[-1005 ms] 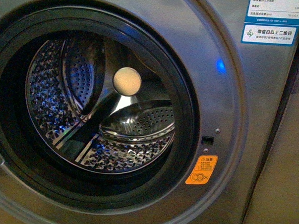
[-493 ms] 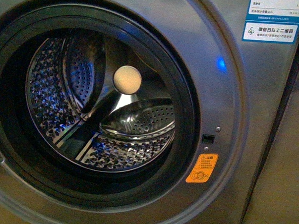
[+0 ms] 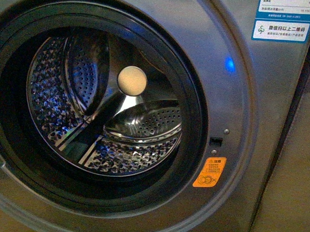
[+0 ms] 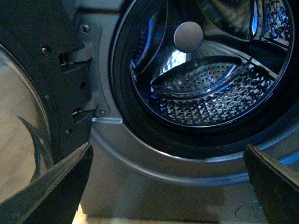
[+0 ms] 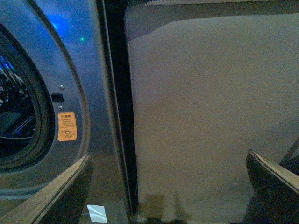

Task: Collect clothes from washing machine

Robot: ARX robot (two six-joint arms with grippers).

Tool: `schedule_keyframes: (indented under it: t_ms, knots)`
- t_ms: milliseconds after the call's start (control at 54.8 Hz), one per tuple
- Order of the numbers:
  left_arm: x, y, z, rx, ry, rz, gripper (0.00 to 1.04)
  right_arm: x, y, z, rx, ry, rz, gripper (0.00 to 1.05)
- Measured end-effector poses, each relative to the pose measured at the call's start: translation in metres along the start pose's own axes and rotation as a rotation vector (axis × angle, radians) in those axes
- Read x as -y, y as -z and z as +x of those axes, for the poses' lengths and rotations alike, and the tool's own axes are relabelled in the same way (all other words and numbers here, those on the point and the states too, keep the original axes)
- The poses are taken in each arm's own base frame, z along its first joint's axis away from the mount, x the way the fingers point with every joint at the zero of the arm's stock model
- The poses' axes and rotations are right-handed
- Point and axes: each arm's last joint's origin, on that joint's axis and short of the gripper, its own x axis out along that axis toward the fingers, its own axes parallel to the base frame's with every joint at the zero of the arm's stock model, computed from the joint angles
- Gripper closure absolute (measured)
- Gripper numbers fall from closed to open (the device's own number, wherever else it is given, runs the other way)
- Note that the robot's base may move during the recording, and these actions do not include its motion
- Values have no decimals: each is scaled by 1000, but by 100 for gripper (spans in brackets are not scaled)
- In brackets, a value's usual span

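The grey washing machine (image 3: 237, 109) fills the front view, its round dark-rimmed porthole standing open onto the perforated steel drum (image 3: 109, 109). I see no clothes in the drum or in any view. The drum also shows in the left wrist view (image 4: 205, 88). My left gripper (image 4: 170, 186) is open and empty, low in front of the porthole's lower rim. My right gripper (image 5: 168, 191) is open and empty, off the machine's right side, facing its front edge (image 5: 93, 107) and a beige panel. Neither gripper shows in the front view.
The machine's open door (image 4: 46, 84) hangs on its hinge beside my left gripper. An orange warning sticker (image 3: 209, 172) and a blue-white label (image 3: 281, 21) are on the front. A blue light (image 3: 229, 64) glows. A plain beige panel (image 5: 210, 116) stands right of the machine.
The front view has shifted slightly; the machine's sticker and label sit a little higher in the picture. Nothing else has changed.
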Motion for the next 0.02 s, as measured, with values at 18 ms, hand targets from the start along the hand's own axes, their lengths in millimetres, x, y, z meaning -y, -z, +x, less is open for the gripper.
schedule_keyframes:
  t_ms: [18]
  knots:
    - [0,0,0,0,0,0,7,0,0,0,0,0,0,7]
